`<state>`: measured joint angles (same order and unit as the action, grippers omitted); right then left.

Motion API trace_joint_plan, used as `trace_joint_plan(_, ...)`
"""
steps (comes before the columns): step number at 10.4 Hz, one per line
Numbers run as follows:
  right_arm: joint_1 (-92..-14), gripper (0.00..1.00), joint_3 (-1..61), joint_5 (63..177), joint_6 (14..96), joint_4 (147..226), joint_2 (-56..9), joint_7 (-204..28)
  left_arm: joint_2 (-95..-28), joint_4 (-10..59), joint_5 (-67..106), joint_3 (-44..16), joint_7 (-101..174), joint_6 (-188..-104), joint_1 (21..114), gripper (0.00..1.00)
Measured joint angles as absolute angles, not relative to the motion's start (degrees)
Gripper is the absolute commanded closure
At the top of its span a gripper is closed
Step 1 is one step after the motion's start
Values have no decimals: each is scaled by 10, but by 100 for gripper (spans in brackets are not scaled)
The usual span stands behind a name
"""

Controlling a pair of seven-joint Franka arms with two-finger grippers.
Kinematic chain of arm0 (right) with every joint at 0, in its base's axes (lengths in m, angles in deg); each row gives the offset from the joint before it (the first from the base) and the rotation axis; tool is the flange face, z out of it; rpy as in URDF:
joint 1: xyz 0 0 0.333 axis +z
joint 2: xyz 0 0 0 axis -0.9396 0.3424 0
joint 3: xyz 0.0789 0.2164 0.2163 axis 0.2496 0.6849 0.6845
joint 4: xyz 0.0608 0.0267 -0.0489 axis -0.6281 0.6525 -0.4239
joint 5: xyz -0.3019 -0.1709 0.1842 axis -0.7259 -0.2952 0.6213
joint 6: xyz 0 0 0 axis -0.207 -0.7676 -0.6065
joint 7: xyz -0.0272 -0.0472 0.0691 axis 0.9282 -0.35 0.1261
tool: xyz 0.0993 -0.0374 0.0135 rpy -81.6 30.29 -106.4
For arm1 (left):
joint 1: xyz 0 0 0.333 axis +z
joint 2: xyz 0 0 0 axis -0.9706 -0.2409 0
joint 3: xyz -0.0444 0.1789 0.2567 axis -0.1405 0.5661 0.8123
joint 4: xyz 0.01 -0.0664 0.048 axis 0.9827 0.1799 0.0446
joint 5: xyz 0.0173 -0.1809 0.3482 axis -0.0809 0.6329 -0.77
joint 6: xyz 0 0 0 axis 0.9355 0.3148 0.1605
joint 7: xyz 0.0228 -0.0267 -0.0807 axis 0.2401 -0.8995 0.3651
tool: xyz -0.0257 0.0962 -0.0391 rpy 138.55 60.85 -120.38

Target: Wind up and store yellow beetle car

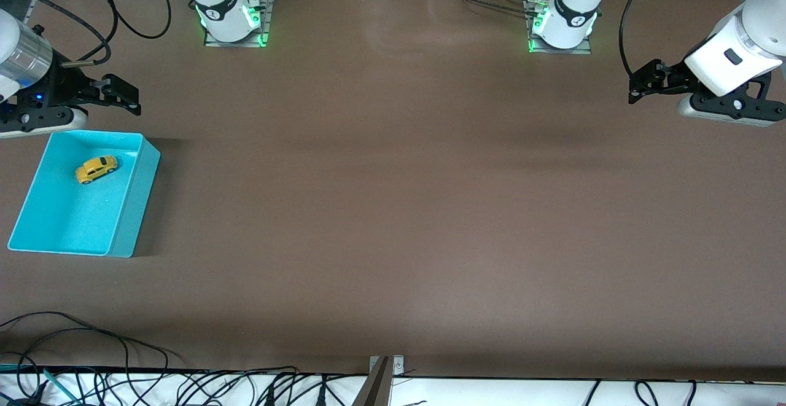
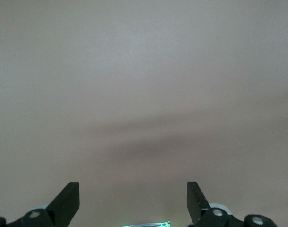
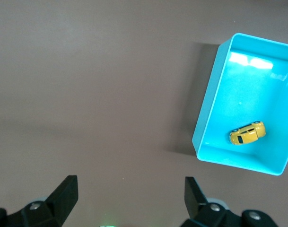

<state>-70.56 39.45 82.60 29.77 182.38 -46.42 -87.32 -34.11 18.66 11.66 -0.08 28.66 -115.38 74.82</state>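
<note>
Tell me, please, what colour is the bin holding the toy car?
Turquoise; the bin shows best in the right wrist view.

Brown table (image 1: 393, 209); turquoise bin (image 1: 132, 209) resting on it at 9 o'clock, right arm's end; arm bases (image 1: 233, 22) bolted at 12.
</note>
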Motion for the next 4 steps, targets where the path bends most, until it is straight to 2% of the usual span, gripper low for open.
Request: trace_joint_plan(4,-706,0,385,826,291,1822,-464,-873,-341,187,117,-1,287,-1154,748,0)
